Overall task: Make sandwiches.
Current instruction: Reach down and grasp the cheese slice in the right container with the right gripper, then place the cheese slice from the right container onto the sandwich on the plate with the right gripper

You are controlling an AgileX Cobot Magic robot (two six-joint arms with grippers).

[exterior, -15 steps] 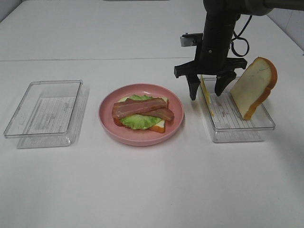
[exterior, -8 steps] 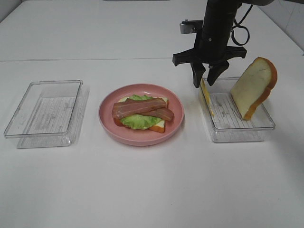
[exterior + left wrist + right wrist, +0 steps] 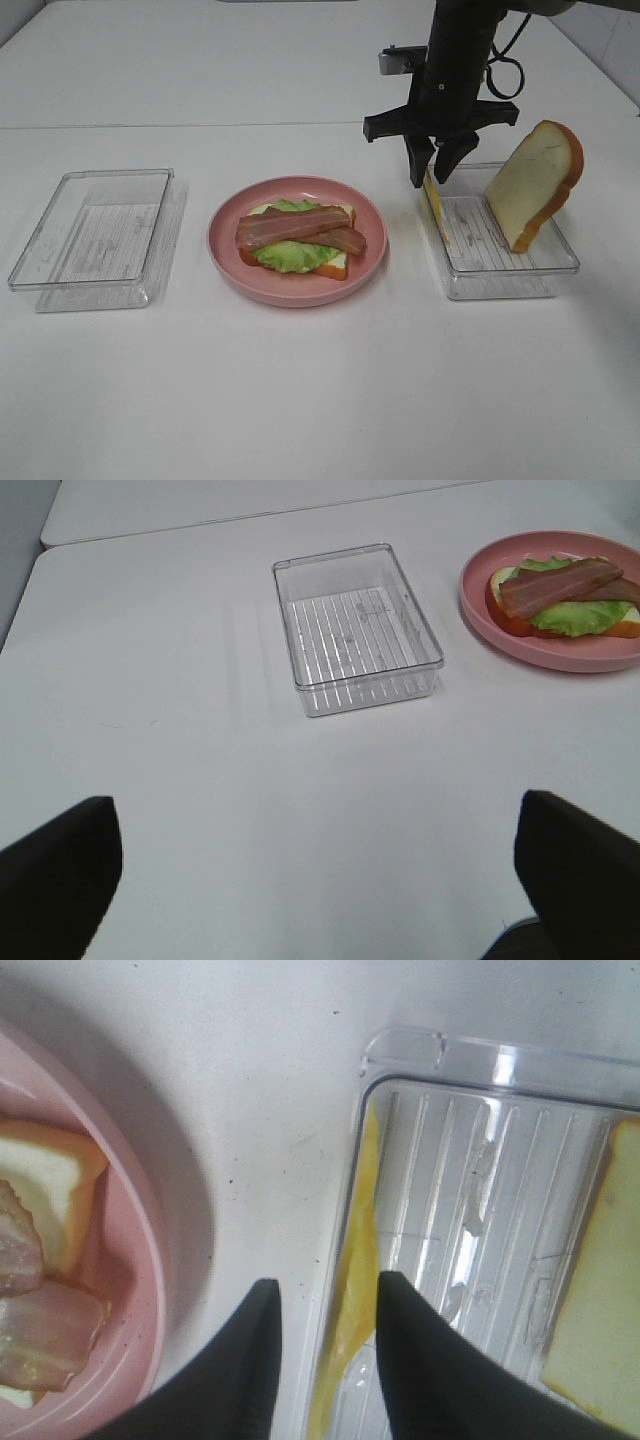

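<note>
Likely limp and slippery, the cheese slice (image 3: 358, 1250) is leaned on the tray (image 3: 470, 235) wall nearest the plate (image 3: 300, 293). Its top edge, best pinched lightly, is straddled by the right gripper (image 3: 430, 180), jaws narrowly apart. The left gripper (image 3: 318, 825) jaws are spread wide.

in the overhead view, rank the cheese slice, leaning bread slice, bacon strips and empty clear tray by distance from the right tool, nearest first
1. cheese slice, directly under the right tool.
2. bread slice, leaning just to the right.
3. bacon strips, on the pink plate at centre.
4. empty clear tray, far left.
</note>
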